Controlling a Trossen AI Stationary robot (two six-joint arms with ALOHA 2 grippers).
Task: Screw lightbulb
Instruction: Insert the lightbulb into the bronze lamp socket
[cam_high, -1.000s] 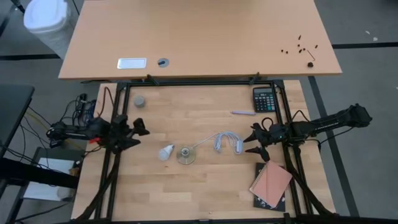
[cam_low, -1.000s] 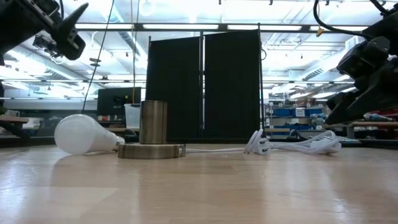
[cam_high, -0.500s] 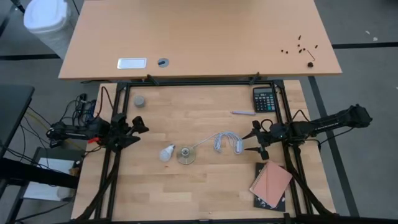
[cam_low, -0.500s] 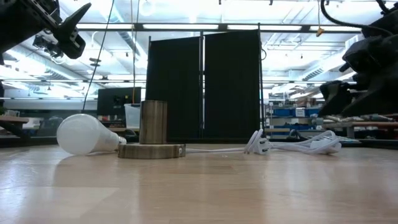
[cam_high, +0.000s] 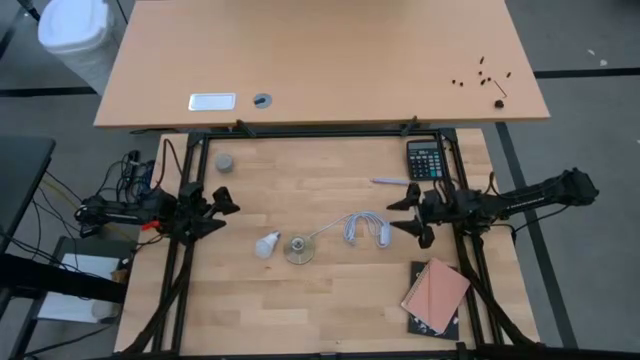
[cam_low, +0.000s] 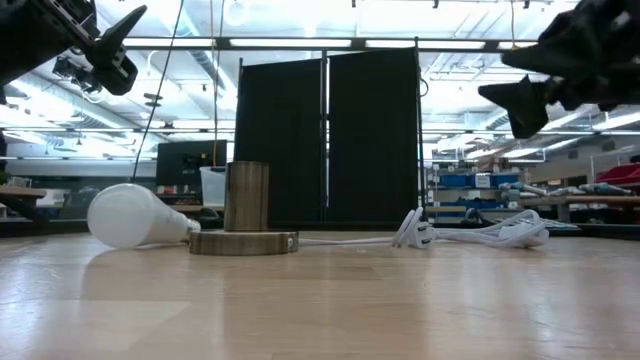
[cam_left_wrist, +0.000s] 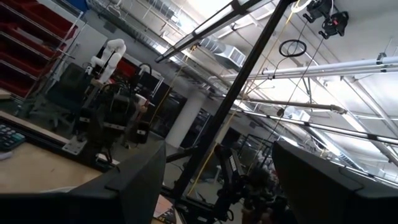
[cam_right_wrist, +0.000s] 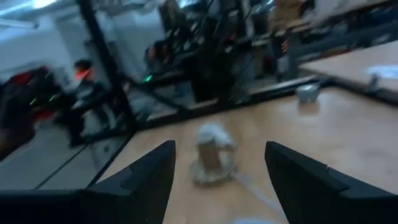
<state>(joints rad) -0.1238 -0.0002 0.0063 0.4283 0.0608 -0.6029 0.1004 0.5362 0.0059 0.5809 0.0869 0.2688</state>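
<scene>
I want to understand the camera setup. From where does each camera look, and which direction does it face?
High view: above the table, facing down; both arms, lightbulb, left tool.
Low view: tabletop height, facing the room; both tools hang above.
Left wrist view: faces up into the room; own open fingers.
Right wrist view: faces across the table at the base; own open fingers.
Shared: high and low views show the lightbulb beside the base.

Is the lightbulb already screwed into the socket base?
No, the lightbulb lies on its side on the table, beside the brass socket base, with neither end effector holding it.

One lightbulb, one lamp base, one calculator, perhaps two notebooks.
</scene>
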